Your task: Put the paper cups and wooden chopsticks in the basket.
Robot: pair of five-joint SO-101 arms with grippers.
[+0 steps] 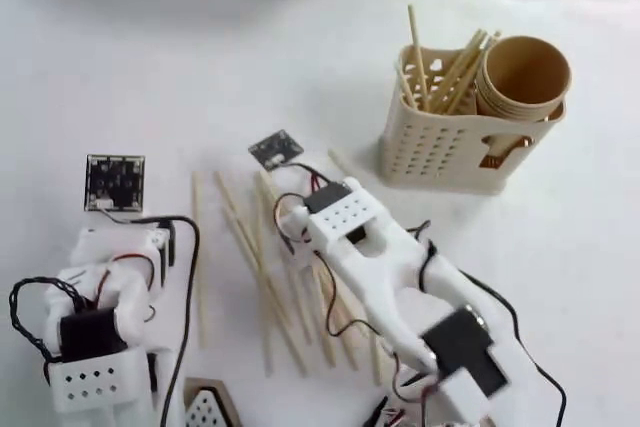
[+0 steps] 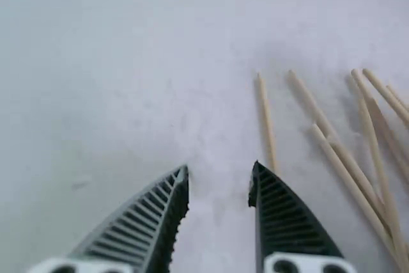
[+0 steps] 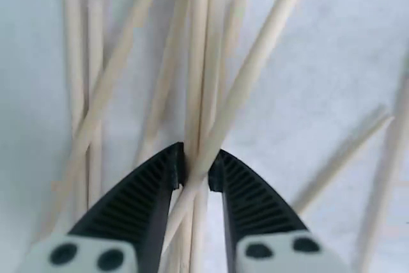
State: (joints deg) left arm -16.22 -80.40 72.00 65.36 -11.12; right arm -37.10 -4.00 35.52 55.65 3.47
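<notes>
Table: white top point(image 1: 150, 67). Its far edge runs along the top of the high view, with wide bare surface between that edge and the left arm.
Basket: cream and perforated point(image 1: 440, 152), upright at the far right, short of the far edge, with bare table behind it and to its right.
Cups: tan paper cups point(image 1: 525, 77), nested in the basket's right end.
Stowed sticks: pale wood point(image 1: 445, 72), leaning upright in the basket's left part.
Loose sticks: thin pale rods point(image 1: 262, 277), fanned and crossing flat on the table between the two arms, some under the right arm.
Left gripper: point(image 2: 218, 180) jaws wide apart and holding nothing, over bare table just beside the outermost loose stick.
Right gripper: point(image 3: 196, 161) low over the pile, jaws nearly together and closing on a single loose stick that lies slantwise across the others.
Boards: two small black squares, one point(image 1: 114, 182) ahead of the left arm, the other point(image 1: 275, 149) ahead of the right arm.
</notes>
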